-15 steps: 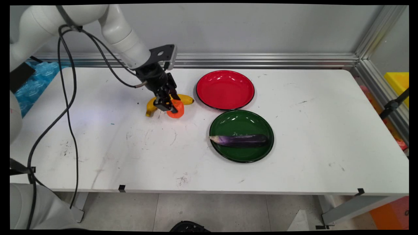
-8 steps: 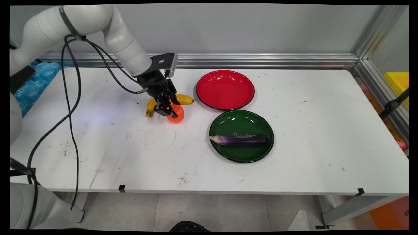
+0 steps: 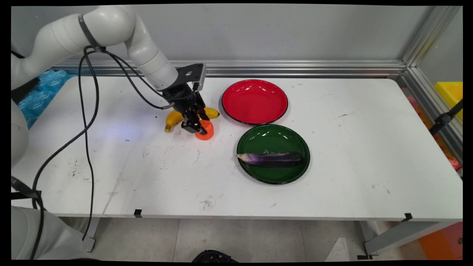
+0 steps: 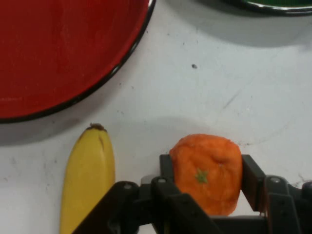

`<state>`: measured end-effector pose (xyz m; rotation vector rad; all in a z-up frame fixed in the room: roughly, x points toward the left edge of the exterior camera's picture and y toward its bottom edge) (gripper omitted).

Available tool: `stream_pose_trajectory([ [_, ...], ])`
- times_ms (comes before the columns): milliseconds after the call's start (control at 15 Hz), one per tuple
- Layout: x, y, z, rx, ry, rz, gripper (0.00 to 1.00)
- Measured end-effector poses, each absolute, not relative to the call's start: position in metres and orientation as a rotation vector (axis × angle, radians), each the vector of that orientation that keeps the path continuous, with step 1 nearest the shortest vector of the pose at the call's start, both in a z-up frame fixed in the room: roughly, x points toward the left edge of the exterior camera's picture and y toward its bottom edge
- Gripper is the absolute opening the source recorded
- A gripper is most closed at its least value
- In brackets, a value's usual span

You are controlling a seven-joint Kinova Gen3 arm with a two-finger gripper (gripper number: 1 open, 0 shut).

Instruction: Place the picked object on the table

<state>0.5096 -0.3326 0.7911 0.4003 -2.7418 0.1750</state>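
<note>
Gripper (image 4: 207,195) was clamped on the orange (image 4: 207,173) beside the banana (image 4: 87,180). You needed to set the orange down on the table beside that banana and let go.

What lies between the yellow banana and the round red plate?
Nothing: only bare white table separates the yellow banana from the round red plate, seen best in the hand view.

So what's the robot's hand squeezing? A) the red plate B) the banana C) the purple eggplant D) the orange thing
D: the gripper has its two fingers pressed on either side of the orange fruit, while the banana lies free beside it.
</note>
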Motion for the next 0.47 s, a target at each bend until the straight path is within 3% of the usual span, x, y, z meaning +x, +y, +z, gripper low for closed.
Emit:
stream_pose_trajectory([
  [133,0.5079,-0.3353,0.7889,0.402,-2.739,0.178,0.00],
  [200,0.5075,-0.3360,0.7883,0.404,-2.737,0.179,1.00],
  [467,0.5058,-0.3386,0.7898,0.402,-2.736,0.185,1.00],
])
